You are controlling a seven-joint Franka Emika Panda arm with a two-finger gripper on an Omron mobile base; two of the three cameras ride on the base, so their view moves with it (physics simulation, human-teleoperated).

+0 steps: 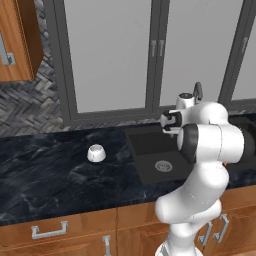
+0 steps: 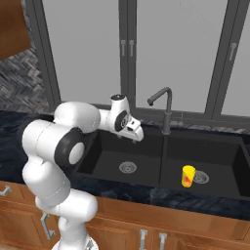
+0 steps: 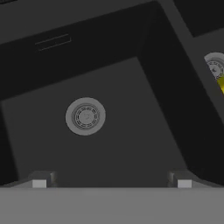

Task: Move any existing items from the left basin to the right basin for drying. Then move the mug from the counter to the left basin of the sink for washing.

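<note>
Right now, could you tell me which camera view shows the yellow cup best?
The right base view: the yellow cup stands whole and upright in the right basin, beside its drain. The hand view catches a yellow sliver at its right edge. In the left base view the arm blocks that basin.

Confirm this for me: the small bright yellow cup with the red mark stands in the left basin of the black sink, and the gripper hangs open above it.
Not quite. The small bright yellow cup with the red mark stands in the right basin, as the right base view shows. The open gripper hangs above the left basin.
</note>
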